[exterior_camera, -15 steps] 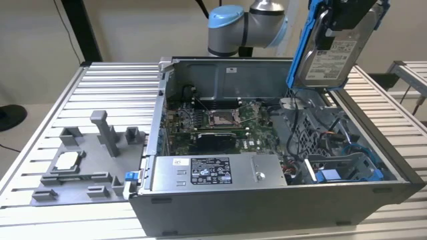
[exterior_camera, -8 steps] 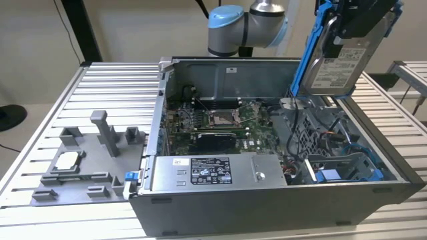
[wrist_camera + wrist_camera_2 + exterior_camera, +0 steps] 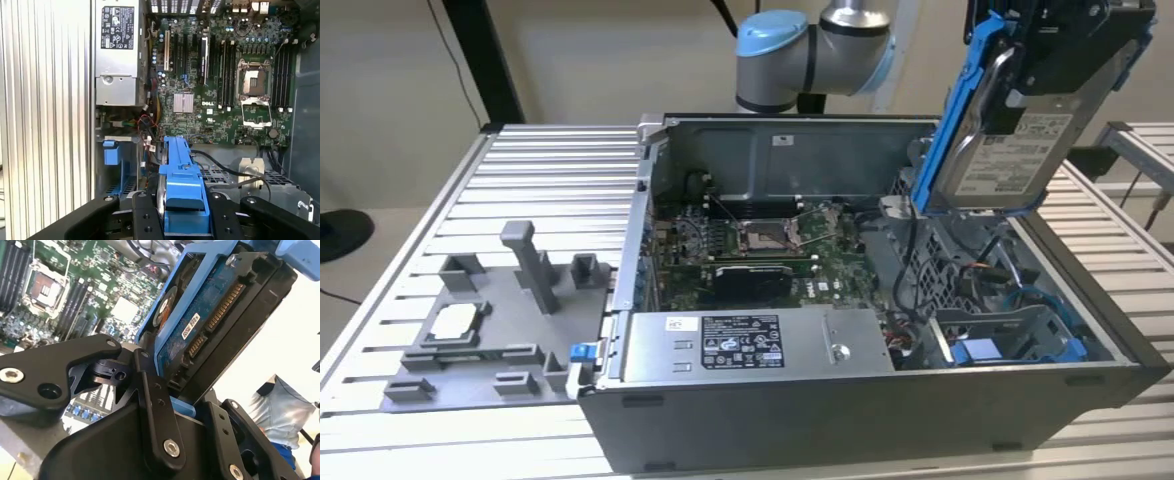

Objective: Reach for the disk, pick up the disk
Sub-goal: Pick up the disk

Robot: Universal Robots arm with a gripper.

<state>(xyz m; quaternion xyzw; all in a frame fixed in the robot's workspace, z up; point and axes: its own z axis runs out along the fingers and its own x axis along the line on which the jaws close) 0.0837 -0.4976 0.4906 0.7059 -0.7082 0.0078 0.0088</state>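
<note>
A slatted metal desk [image 3: 534,170] carries an open computer case [image 3: 854,400] and a grey fixture [image 3: 480,330] holding a small square chip [image 3: 454,322]. In the exterior view, the gripper [image 3: 1067,50] holds the disk [image 3: 1007,140] upright in the air above the case's far corner, at the exterior view's right. In the second wrist view, black fingers [image 3: 155,405] clamp the disk [image 3: 210,335] by its blue rail, connector side showing. In the first wrist view, the disk's blue rail [image 3: 182,195] sits between the fingers [image 3: 145,220], above the motherboard [image 3: 220,85].
</note>
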